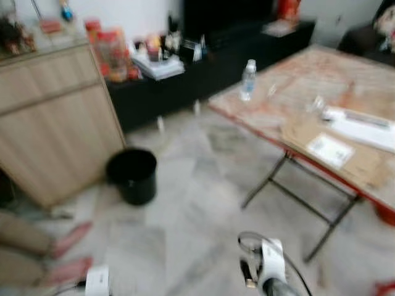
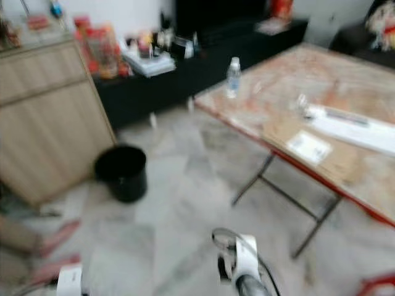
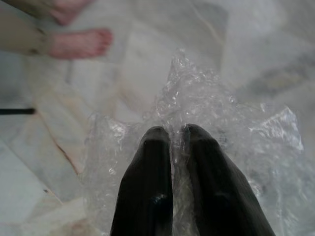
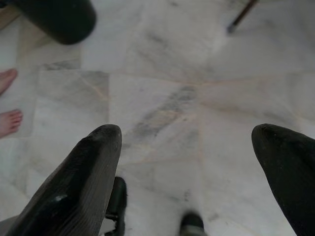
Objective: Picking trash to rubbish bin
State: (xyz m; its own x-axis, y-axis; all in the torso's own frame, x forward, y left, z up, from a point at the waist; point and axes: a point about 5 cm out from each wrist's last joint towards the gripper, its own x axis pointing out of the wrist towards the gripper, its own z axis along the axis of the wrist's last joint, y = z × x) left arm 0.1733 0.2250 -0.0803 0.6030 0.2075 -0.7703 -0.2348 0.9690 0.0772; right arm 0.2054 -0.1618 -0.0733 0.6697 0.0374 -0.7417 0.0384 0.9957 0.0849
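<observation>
My left gripper (image 3: 176, 132) is shut on a crumpled sheet of clear bubble wrap (image 3: 231, 132), which spreads around both black fingers above the marble floor. The black rubbish bin (image 1: 132, 175) stands upright on the floor beside the wooden cabinet, ahead and to the left of me; its edge also appears as the bin (image 4: 56, 18) in the right wrist view. My right gripper (image 4: 189, 147) hangs open over bare floor with nothing between its fingers. The right arm (image 1: 268, 265) and left arm (image 1: 97, 280) show at the picture's lower edge.
A folding table (image 1: 290, 92) with a water bottle (image 1: 248, 79), papers and cardboard stands to the right. A light wooden cabinet (image 1: 52, 117) is on the left, a dark low unit (image 1: 203, 68) with clutter behind. A person's bare feet (image 3: 78, 43) are near my left side.
</observation>
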